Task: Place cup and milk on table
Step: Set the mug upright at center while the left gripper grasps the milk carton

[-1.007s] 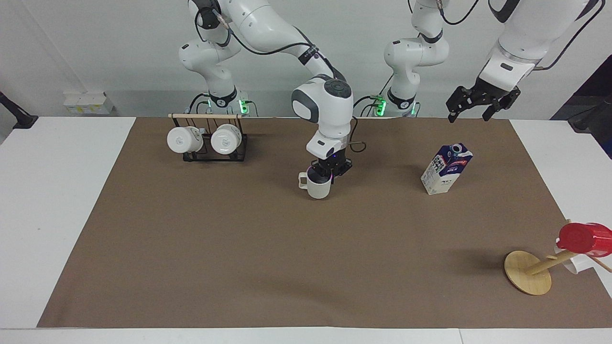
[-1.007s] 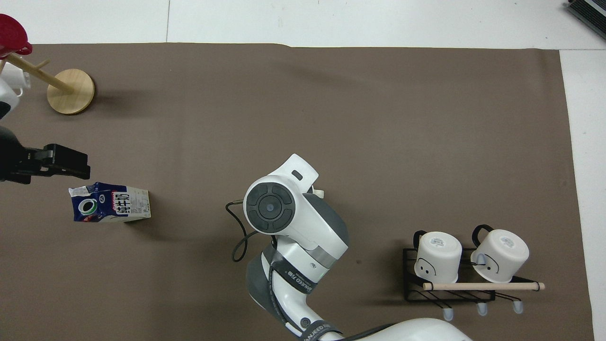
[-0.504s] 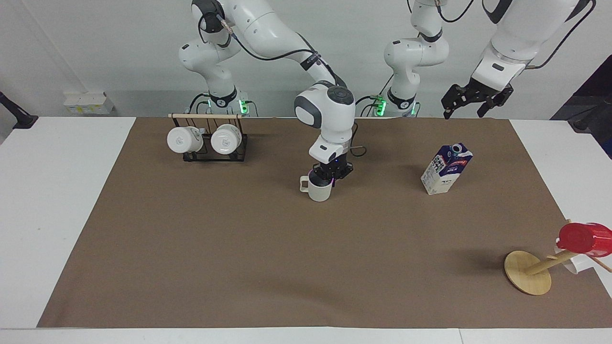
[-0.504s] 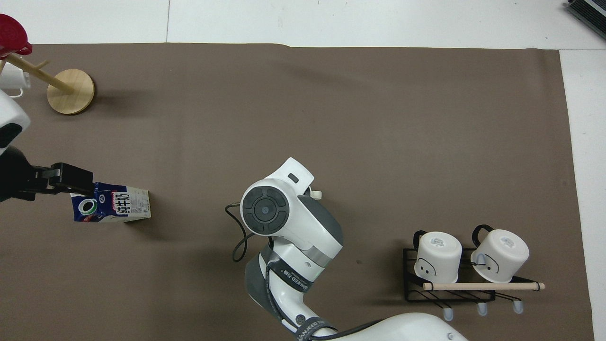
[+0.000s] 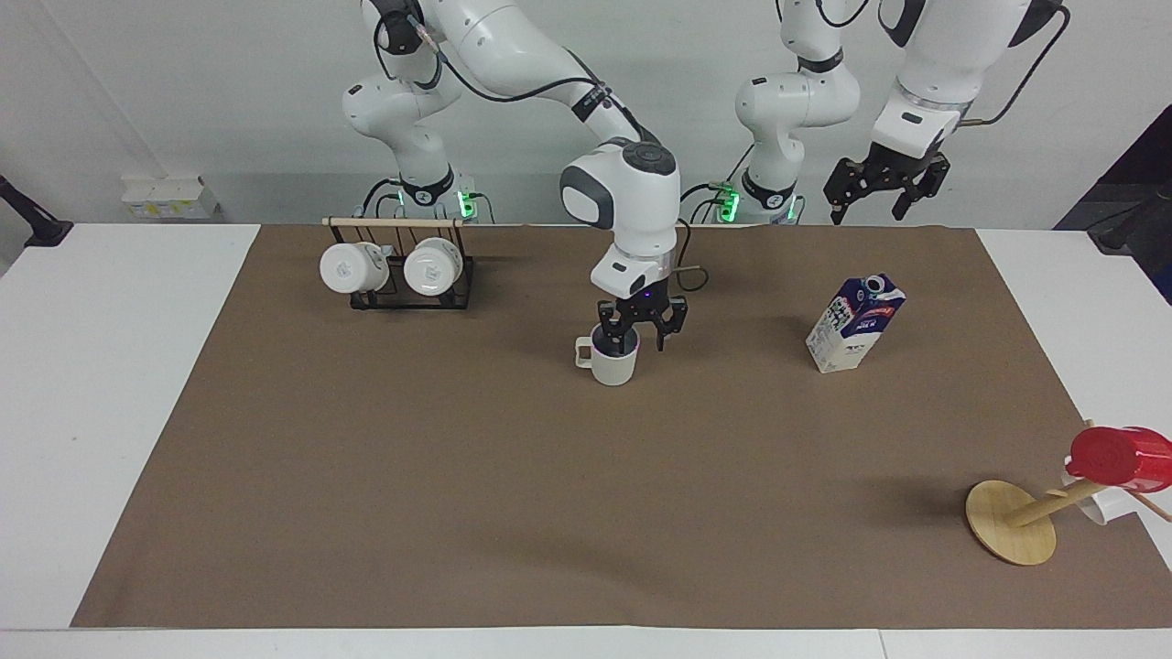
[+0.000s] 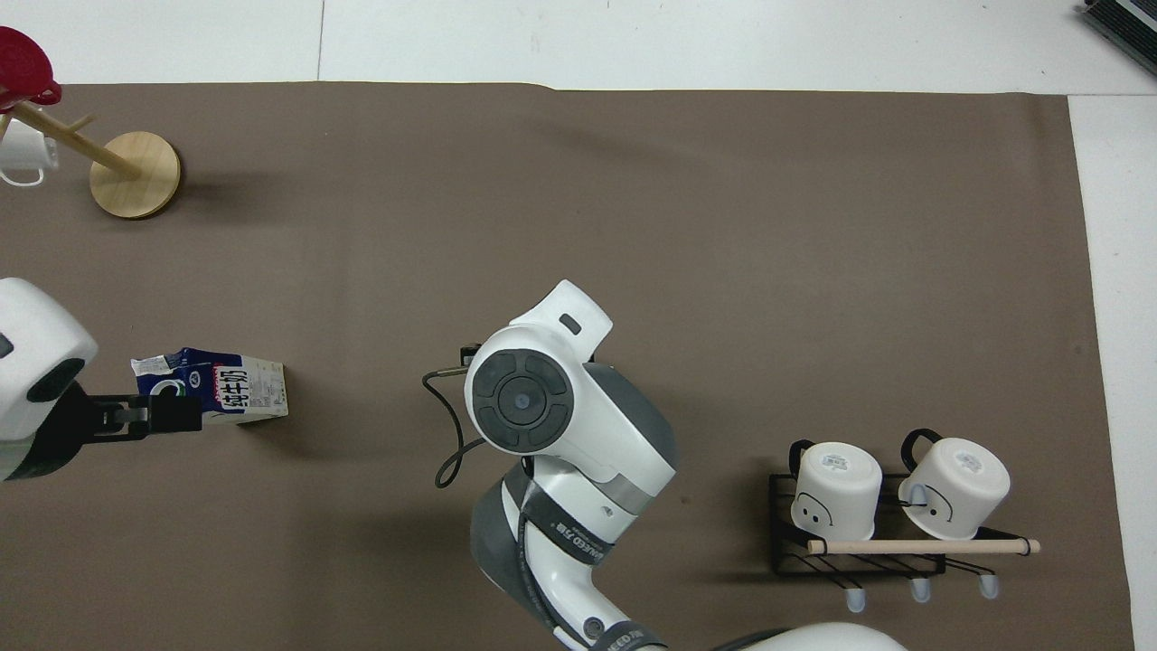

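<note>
At frame centre the cup (image 5: 613,363) stands upright on the table (image 5: 458,476), directly below the right gripper (image 5: 640,331), whose fingers are spread and hold nothing

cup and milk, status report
Right gripper open just above cup. Cup and milk upright on table. Left gripper open, raised. Nothing in the way.

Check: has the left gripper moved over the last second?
Yes. The left gripper has moved down and toward the robots, closer to the milk, which stands unmoved on the table.
</note>
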Available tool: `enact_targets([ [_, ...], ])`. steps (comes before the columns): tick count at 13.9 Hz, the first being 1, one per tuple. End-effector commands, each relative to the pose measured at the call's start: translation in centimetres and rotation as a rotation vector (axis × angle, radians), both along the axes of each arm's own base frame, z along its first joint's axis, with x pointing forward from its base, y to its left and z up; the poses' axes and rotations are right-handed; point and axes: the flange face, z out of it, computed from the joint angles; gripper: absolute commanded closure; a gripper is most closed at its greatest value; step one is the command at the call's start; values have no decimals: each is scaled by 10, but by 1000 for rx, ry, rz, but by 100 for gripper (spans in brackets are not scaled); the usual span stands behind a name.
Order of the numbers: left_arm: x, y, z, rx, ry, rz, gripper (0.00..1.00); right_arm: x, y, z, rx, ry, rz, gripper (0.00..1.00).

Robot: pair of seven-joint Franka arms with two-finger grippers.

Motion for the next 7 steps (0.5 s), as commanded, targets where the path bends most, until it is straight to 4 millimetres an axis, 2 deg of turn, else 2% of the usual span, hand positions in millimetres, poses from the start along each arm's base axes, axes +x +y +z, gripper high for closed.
enact_targets([
  [1, -10, 7, -16, 9, -45, -3, 0, 12, -60, 59, -8, -21, -99, 2],
  [2, -12, 9, -27, 11, -65, -3, 0, 19, -90, 77, -10, -26, -144, 0],
  [4, -10, 14, -58, 12, -95, -22, 0, 32, -140, 98, -23, -33, -178, 0],
  [5, -8, 22, -69, 15, -97, -39, 0, 37, -164, 104, -42, -20, -192, 0],
  [7, -3, 54, -81, 25, -102, -66, 0, 50, -209, 116, -50, -21, -247, 0],
])
